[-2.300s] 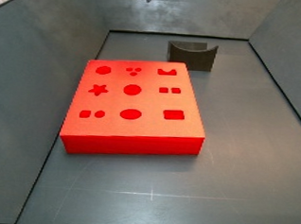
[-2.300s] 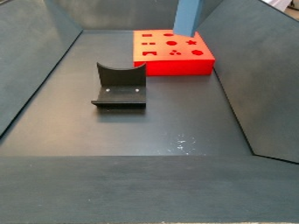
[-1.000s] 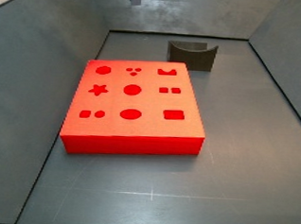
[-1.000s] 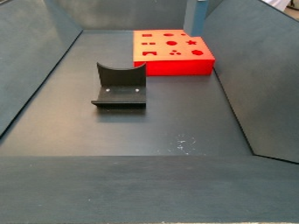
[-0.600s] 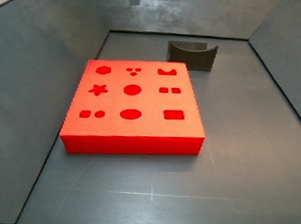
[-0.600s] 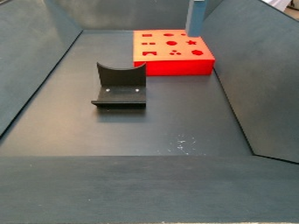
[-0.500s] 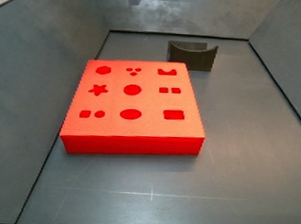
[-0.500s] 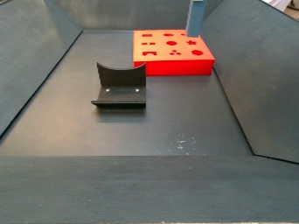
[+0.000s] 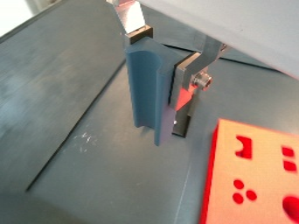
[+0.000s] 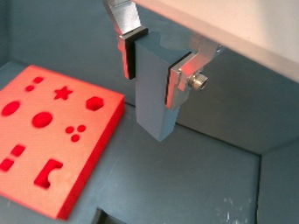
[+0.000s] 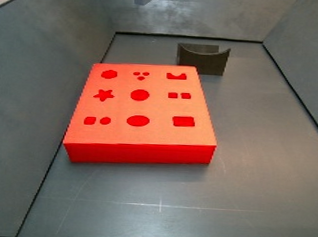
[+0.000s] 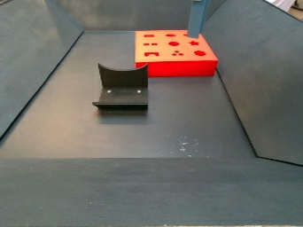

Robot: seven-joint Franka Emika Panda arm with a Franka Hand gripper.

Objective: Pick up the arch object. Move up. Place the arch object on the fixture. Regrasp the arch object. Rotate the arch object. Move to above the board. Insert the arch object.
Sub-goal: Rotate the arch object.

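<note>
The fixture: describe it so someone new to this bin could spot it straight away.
Start from the board, the bright red slab with cut-outs, at one end of the grey floor. The fixture stands apart from it on bare floor. It is the only dark block there, with a curved scoop in its top, unlike the blue-grey arch object clamped in the gripper, raised beside the board.

I have the gripper (image 10: pixel 155 63) raised high above the floor, near the far end of the enclosure. In both wrist views its two flat silver fingers (image 9: pixel 191 74) point downward, one on each flat side of the arch object (image 9: pixel 147 87), dark pads pressed against it, jaws clamped on the piece. The block hangs upright below the fingertips (image 10: pixel 179 77). In a side view only the block's lower end (image 12: pixel 198 15) shows at the frame's upper edge; I cannot make out the arm itself.
</note>
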